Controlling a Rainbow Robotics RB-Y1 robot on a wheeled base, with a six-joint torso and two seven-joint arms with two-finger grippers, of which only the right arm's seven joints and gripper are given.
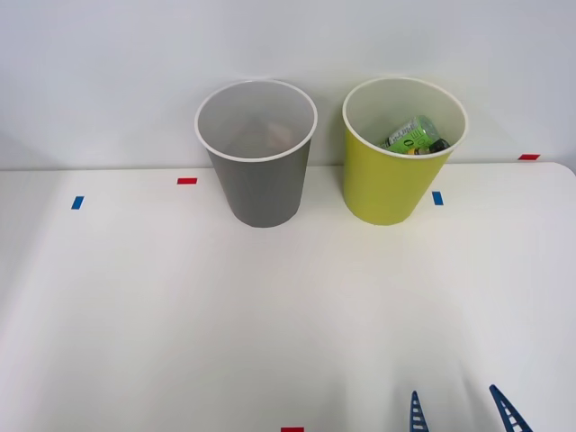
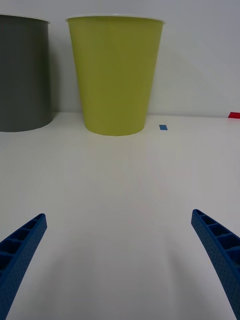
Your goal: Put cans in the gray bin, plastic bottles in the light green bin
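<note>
The gray bin [image 1: 259, 171] stands at the back of the white table, left of the light green bin [image 1: 393, 175]. Inside the light green bin lies a plastic bottle [image 1: 412, 135] with a green label and a black cap. Something pale and brownish rests at the bottom of the gray bin, too dim to identify. My right gripper [image 1: 461, 409] is at the table's near right edge, open and holding nothing. In the right wrist view its blue fingers [image 2: 22, 245] spread wide, facing the light green bin [image 2: 116, 75], with the gray bin [image 2: 22, 75] beside it.
Small tape marks lie on the table: red [image 1: 187, 181], blue [image 1: 77, 202], blue [image 1: 437, 198], red [image 1: 529, 157] and red [image 1: 292, 429] at the near edge. A pale wall stands right behind the bins.
</note>
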